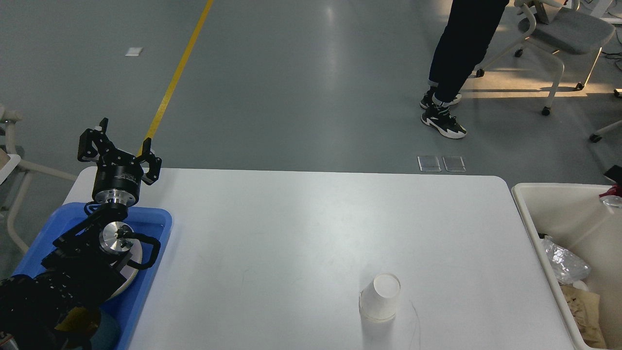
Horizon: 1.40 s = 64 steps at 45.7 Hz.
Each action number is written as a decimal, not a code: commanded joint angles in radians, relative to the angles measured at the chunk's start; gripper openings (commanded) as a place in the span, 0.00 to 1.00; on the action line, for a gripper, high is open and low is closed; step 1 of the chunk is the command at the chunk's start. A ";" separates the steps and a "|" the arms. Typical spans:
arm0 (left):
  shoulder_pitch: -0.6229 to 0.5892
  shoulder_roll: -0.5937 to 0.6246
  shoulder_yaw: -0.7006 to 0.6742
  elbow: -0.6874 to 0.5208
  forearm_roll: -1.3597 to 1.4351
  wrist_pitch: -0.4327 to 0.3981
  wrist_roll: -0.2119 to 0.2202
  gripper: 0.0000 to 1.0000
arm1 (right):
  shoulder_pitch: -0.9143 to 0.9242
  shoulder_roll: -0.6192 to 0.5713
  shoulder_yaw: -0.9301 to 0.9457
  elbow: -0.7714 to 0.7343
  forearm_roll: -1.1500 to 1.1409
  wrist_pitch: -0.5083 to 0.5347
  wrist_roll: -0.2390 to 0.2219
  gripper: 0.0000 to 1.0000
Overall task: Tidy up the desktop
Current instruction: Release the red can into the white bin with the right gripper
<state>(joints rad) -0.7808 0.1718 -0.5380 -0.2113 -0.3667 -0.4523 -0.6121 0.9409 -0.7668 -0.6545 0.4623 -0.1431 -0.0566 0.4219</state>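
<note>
The desktop (291, 233) is a wide white tabletop with rounded corners. A white paper cup (380, 297) stands upside down on it near the front, right of centre. My left gripper (120, 147) is open and empty, raised over the table's far left corner, above the blue tray (158, 228). A small dark part with a bit of red (614, 176) shows at the right edge above the cream-white bin (527, 214). It may be my right gripper, but its fingers cannot be made out.
The blue tray holds a white round dish (130, 277), mostly hidden under my left arm. The bin holds crumpled clear plastic (563, 262) and brown paper (583, 306). A person's legs (452, 58) and chairs (563, 34) are on the floor beyond the table.
</note>
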 commanded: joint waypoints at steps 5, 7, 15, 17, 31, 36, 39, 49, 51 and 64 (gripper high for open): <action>0.000 0.000 0.000 0.001 0.000 0.000 0.000 0.96 | -0.091 0.024 0.041 -0.065 0.033 0.000 -0.002 0.45; 0.000 0.000 0.001 0.000 0.000 0.000 0.000 0.97 | -0.094 0.024 0.041 -0.068 0.052 0.000 -0.002 0.48; 0.000 0.000 0.001 0.000 0.000 0.000 0.000 0.97 | -0.114 0.023 0.041 -0.071 0.079 0.000 -0.005 0.63; 0.000 0.000 0.000 0.000 0.000 0.000 0.000 0.97 | -0.116 0.021 0.041 -0.071 0.077 0.000 -0.003 0.69; 0.000 0.000 0.000 0.000 0.000 0.000 0.000 0.96 | -0.113 0.023 0.035 -0.044 0.079 0.021 -0.005 1.00; 0.000 0.000 0.001 0.001 0.000 0.000 0.000 0.96 | -0.090 -0.002 0.004 0.045 0.068 0.050 -0.002 1.00; 0.000 0.000 0.000 0.000 0.000 0.000 0.000 0.97 | -0.033 -0.044 -0.043 0.087 0.060 0.081 0.000 1.00; 0.000 0.000 0.000 0.000 0.000 0.000 0.000 0.97 | 0.315 -0.111 -0.373 0.173 0.043 0.449 -0.002 1.00; 0.000 0.000 0.000 0.000 0.000 0.000 0.000 0.96 | 0.419 -0.108 -0.468 0.180 0.040 0.575 -0.002 1.00; 0.000 0.000 0.001 0.001 0.000 0.000 0.000 0.97 | 0.846 -0.048 -0.688 0.225 -0.022 0.965 -0.009 1.00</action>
<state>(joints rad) -0.7808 0.1718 -0.5382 -0.2111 -0.3662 -0.4523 -0.6120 1.6401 -0.8522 -1.2982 0.6785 -0.1151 0.7922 0.4160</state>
